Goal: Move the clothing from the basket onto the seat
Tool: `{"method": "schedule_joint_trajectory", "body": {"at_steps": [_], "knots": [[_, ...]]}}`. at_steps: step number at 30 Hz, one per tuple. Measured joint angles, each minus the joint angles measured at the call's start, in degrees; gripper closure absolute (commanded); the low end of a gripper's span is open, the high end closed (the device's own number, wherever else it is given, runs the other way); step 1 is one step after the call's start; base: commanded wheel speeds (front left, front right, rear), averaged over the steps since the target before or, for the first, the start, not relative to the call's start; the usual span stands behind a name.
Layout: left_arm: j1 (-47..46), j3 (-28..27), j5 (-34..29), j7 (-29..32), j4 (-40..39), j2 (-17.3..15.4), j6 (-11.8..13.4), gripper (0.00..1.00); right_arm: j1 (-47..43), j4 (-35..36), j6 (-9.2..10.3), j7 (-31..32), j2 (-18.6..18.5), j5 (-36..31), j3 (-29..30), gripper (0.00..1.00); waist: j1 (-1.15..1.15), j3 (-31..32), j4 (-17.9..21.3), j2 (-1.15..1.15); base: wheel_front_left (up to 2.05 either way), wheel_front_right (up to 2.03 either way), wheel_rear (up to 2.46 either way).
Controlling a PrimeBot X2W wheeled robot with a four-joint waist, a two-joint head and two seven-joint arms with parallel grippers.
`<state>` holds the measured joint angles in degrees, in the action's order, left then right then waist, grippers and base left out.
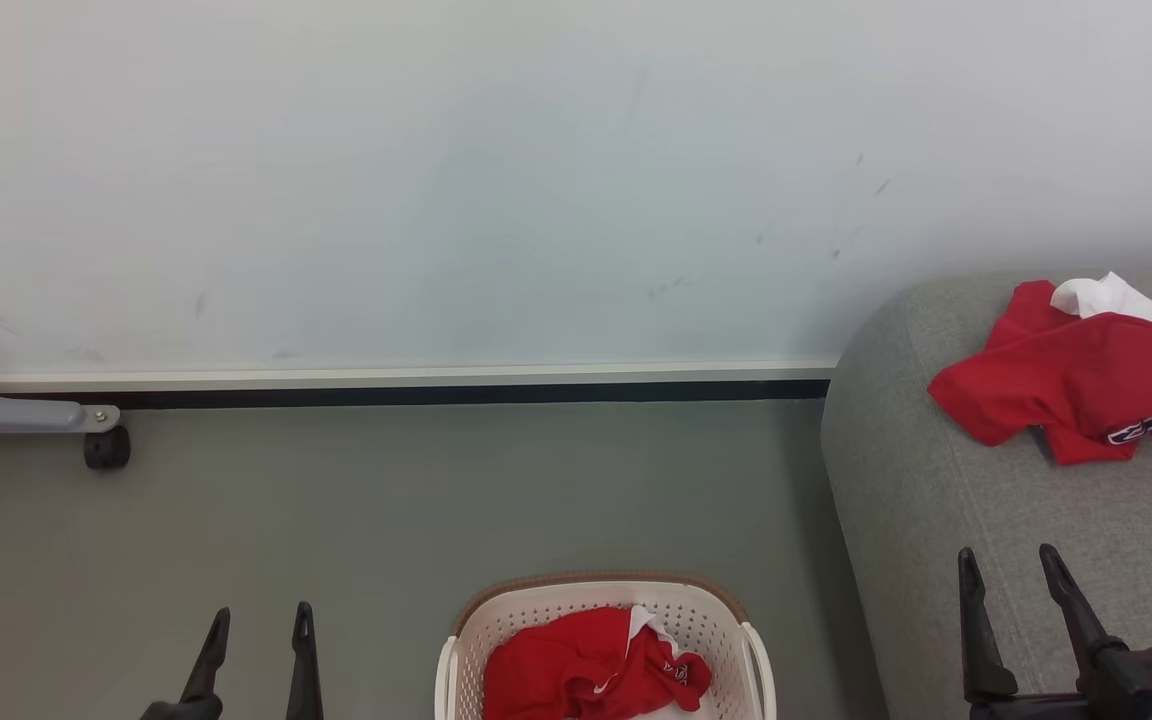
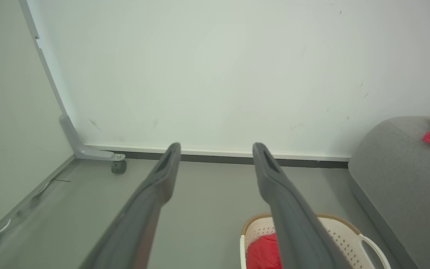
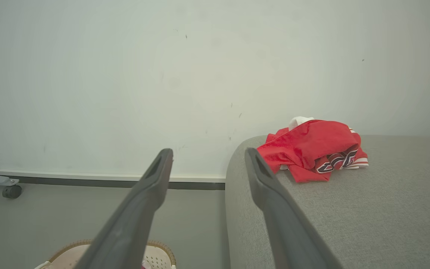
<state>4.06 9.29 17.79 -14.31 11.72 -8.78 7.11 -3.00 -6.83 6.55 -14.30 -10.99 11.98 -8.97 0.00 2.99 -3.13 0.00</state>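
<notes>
A cream perforated basket [image 1: 711, 612] with a brown rim stands on the floor at the bottom centre, and a crumpled red garment [image 1: 591, 668] lies inside it. On the grey seat [image 1: 936, 500] at the right lies a red jersey [image 1: 1076, 375] with white trim and lettering. My left gripper [image 1: 261, 622] hangs open over the floor to the left of the basket. Above the seat's near part, my right gripper [image 1: 1011, 560] is open and holds nothing. In the left wrist view the basket [image 2: 343, 239] and its red garment [image 2: 263, 252] sit low right. The right wrist view has the jersey [image 3: 312, 147] on the seat [image 3: 368, 216].
A pale wall with a white and dark skirting [image 1: 396, 385] runs behind. A grey frame leg with a caster wheel [image 1: 106, 447] stands at the far left. Grey floor [image 1: 436, 500] lies between that frame and the seat.
</notes>
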Motion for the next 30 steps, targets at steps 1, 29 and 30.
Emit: {"method": "schedule_joint_trajectory", "body": {"at_steps": [1,29,30], "knots": [[0.0,0.0,-0.1,0.0,0.0,0.0,0.0,0.00,0.0,0.2,0.00,0.0,0.0,0.0,0.1,0.00,0.00,-0.1,0.0,0.00,0.00,0.00,0.00],[-9.3,8.2,-5.1,0.6,5.5,2.4,-3.2,0.00,5.2,6.3,0.08,0.0,-1.2,-1.0,3.1,0.00,0.01,-11.7,1.1,0.01,0.00,0.00,0.00],[-10.1,8.6,-5.4,0.7,6.3,2.6,-3.2,0.00,6.1,6.5,0.07,0.0,-1.5,-1.0,3.2,0.00,0.01,-12.5,1.3,0.01,0.00,0.00,0.00]]}}
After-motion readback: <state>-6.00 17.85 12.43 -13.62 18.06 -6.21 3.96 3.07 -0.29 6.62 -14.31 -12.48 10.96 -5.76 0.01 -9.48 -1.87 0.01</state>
